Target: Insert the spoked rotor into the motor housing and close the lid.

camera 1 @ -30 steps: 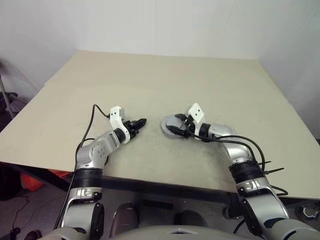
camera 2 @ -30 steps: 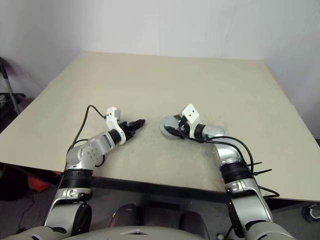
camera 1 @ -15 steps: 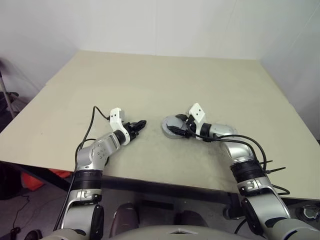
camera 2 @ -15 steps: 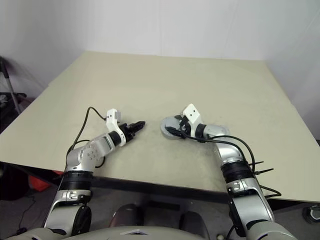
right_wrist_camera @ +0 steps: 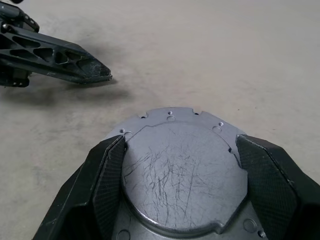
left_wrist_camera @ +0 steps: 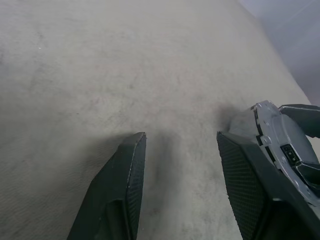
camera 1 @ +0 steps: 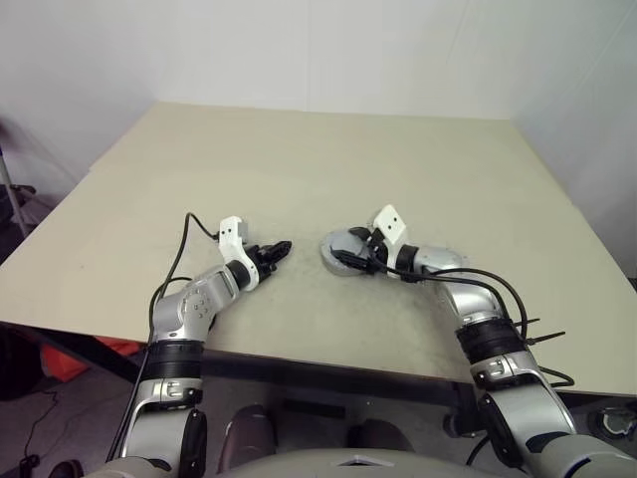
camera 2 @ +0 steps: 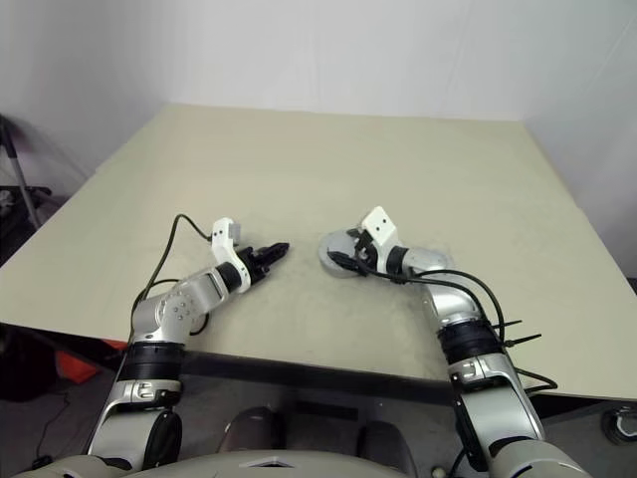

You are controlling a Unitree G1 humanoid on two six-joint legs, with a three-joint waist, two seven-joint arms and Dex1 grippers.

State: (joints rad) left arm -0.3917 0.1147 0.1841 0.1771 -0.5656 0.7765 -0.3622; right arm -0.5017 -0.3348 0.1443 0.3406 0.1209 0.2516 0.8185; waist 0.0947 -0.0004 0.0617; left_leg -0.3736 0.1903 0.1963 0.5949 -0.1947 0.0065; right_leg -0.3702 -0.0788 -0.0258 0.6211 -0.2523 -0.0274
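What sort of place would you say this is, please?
Probably a robot test room or lab: a big plain beige table against bare white walls, a scratched grey metal disc between the right gripper fingers, and loose cables on the floor.

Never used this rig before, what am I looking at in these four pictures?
It is a two-armed humanoid robot. Two pictures come from the cameras in its head, looking down over both arms. The other two come from cameras on its wrists, each looking along that arm's two black fingers. A beige table is in front of it. The left end effector is open and empty, just above the table. The right end effector has one finger against each side of a scratched grey metal disc that lies on the table.
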